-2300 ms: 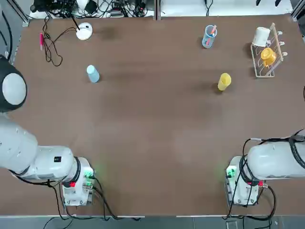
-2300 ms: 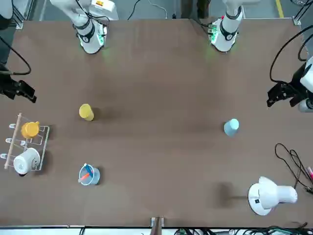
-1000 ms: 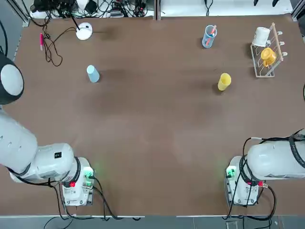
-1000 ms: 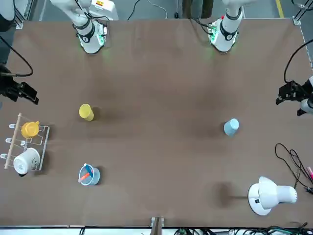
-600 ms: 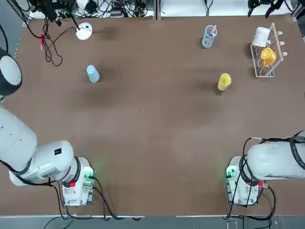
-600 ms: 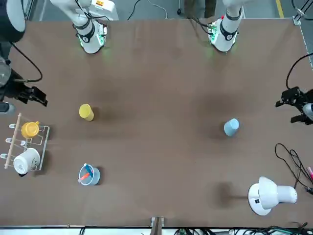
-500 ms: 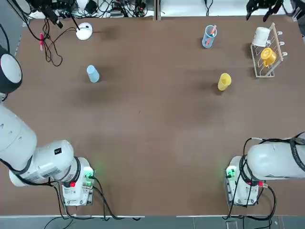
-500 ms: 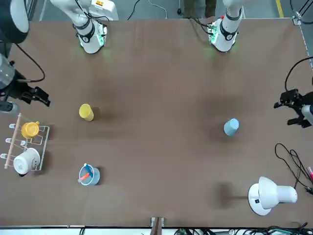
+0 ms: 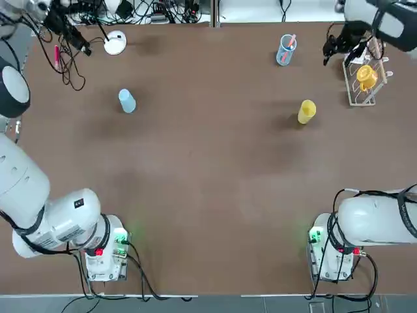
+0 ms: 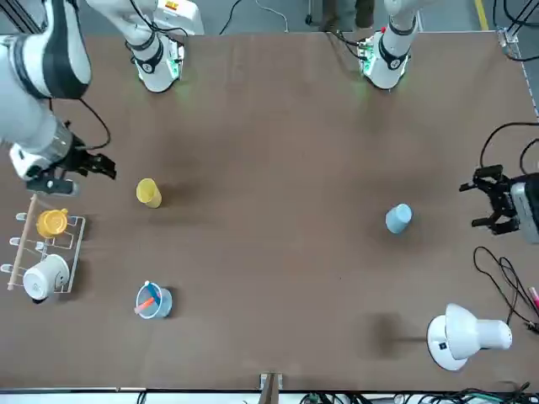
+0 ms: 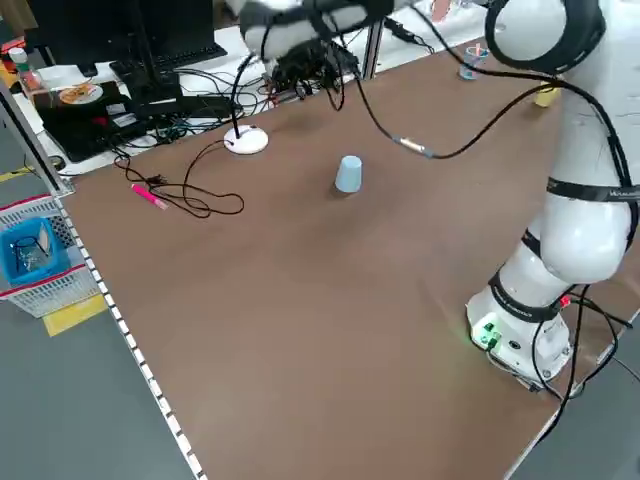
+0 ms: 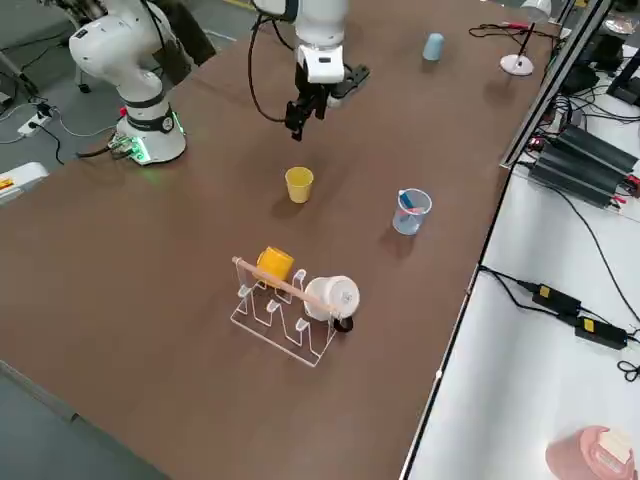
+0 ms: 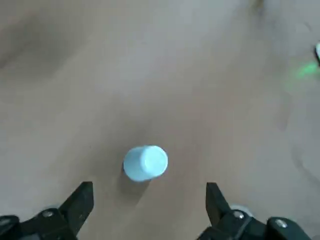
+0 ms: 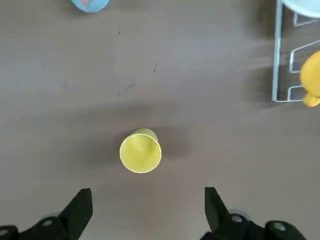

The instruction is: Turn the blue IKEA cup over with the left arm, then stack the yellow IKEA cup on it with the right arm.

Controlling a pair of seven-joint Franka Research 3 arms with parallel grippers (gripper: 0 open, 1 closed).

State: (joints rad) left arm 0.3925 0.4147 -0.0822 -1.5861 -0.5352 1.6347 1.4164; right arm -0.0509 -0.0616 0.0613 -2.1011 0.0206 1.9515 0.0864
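The blue cup (image 9: pixel 127 101) stands upright on the table (image 9: pixel 208 195), long axis vertical, on the robot's left and toward the far edge. The left wrist view shows a closed flat face on top, so its mouth looks to be down, though the rim itself is hidden. The yellow cup (image 9: pixel 306 111) stands upright on the right half, also toward the far side; the right wrist view looks down on its top (image 14: pixel 140 152), and I cannot tell whether that is an open mouth or a closed base.

The left gripper (image 10: pixel 493 204) hangs high beside the blue cup, toward the table's left edge, its 2 fingers spread wide and holding nothing. The right gripper (image 10: pixel 94 168) hangs high near the yellow cup, toward the right edge, fingers likewise released.

Bare table lies all around both cups. A white lamp (image 9: pixel 115 43) with a black cable (image 9: pixel 71 68) sits near the far left corner, a clear tumbler (image 9: pixel 285 50) and a mug rack (image 9: pixel 365 75) near the far right.
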